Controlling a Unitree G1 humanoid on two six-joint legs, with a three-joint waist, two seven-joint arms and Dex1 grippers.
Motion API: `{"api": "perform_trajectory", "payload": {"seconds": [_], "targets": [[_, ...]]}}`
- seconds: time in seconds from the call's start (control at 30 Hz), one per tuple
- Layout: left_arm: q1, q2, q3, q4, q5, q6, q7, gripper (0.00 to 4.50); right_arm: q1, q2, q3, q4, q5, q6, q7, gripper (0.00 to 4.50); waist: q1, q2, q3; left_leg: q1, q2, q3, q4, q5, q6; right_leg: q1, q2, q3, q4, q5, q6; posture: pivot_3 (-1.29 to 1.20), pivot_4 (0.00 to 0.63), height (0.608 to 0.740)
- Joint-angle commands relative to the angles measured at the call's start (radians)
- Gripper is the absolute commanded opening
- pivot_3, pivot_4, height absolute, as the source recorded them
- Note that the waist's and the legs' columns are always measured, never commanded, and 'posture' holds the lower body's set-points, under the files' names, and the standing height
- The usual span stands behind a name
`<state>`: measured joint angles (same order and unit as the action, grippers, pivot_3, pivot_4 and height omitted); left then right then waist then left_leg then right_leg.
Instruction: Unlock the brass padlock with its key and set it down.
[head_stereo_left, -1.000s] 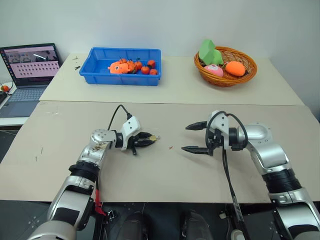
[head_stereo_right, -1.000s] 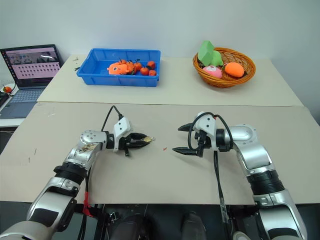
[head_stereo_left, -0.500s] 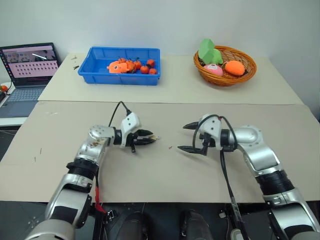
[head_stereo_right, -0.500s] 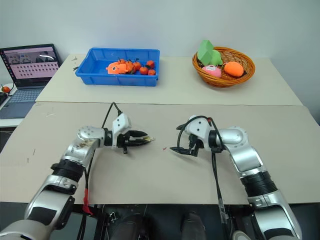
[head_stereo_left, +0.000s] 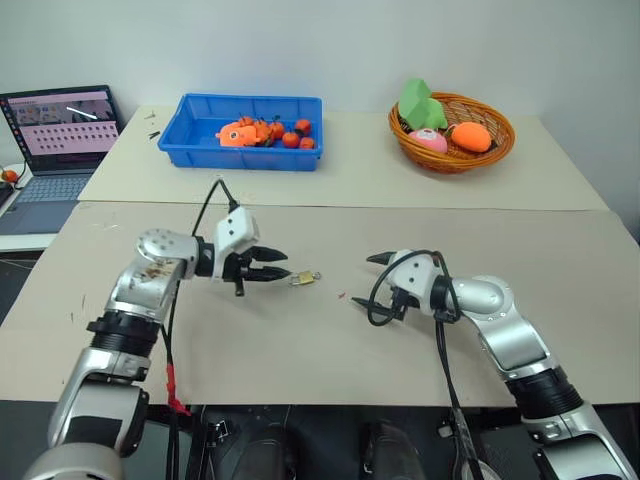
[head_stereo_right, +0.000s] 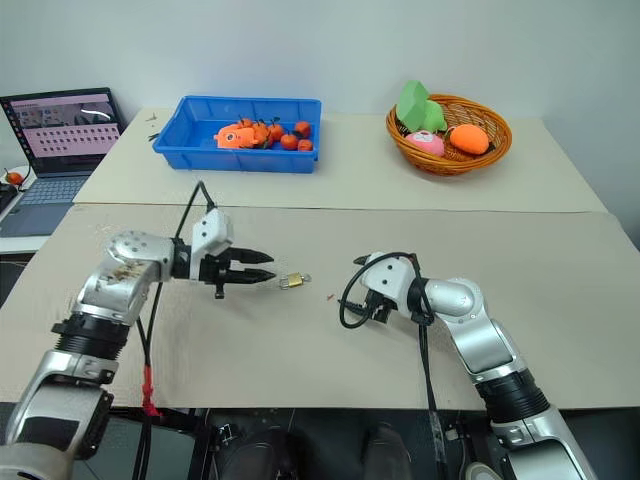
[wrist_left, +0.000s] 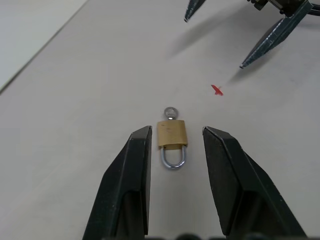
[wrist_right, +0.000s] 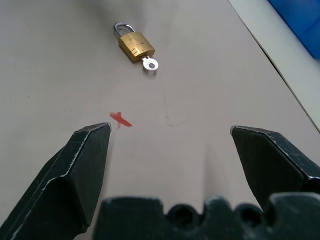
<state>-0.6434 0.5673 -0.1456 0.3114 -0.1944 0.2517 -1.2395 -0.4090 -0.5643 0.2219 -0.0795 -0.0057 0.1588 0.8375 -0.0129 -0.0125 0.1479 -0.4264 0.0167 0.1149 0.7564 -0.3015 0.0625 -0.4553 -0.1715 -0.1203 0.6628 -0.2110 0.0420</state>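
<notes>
The brass padlock (wrist_left: 172, 134) lies flat on the tan table, its silver shackle toward my left gripper. The key (wrist_left: 171, 111) sticks out of the far end of its body. My left gripper (head_stereo_left: 279, 269) is open and hovers just left of the padlock (head_stereo_left: 303, 279), with its fingers (wrist_left: 140, 150) either side of the lock in the wrist view and not touching it. To the padlock's right, my right gripper (head_stereo_left: 365, 280) stands wide open and points at the padlock (wrist_right: 136, 46) and key (wrist_right: 149, 63) from a short way off.
A small red mark (head_stereo_left: 341, 296) sits on the table between the grippers. At the back are a blue bin (head_stereo_left: 200, 140) of orange toys and a wicker basket (head_stereo_left: 452, 160) of toy fruit. A laptop (head_stereo_left: 55, 135) stands at the far left.
My left gripper has drawn back to the left and risen, and the padlock now lies free on the table beyond its tips. My right gripper has rolled and dropped slightly.
</notes>
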Motion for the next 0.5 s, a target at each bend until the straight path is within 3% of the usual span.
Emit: {"api": "perform_trajectory", "payload": {"seconds": [0.03, 0.3, 0.5], "targets": [[0.005, -0.059, 0.023, 0.020, -0.018, -0.031, 0.056, 1.92, -0.039, -0.009, -0.039, -0.031, 0.012, 0.000, -0.008, 4.50, 0.000, 0.000, 0.000, 0.000, 0.000, 0.000, 0.000, 0.000, 0.000, 0.000, 0.000, 0.000, 0.000, 0.000, 0.000, 0.00, 0.150, 0.684], [-0.035, -0.071, 0.005, 0.105, 0.020, -0.063, 0.058, 4.44, -0.029, -0.028, -0.053, -0.040, 0.018, 0.005, -0.009, 4.50, 0.000, 0.000, 0.000, 0.000, 0.000, 0.000, 0.000, 0.000, 0.000, 0.000, 0.000, 0.000, 0.000, 0.000, 0.000, 0.00, 0.150, 0.684], [-0.070, -0.109, -0.036, 0.238, 0.080, -0.164, 0.064, 4.44, -0.023, -0.023, -0.062, -0.052, 0.020, 0.016, -0.017, 4.50, 0.001, 0.000, 0.000, 0.000, 0.000, 0.000, 0.000, 0.000, 0.000, 0.000, 0.000, 0.000, 0.000, 0.000, 0.000, 0.00, 0.150, 0.684]]}}
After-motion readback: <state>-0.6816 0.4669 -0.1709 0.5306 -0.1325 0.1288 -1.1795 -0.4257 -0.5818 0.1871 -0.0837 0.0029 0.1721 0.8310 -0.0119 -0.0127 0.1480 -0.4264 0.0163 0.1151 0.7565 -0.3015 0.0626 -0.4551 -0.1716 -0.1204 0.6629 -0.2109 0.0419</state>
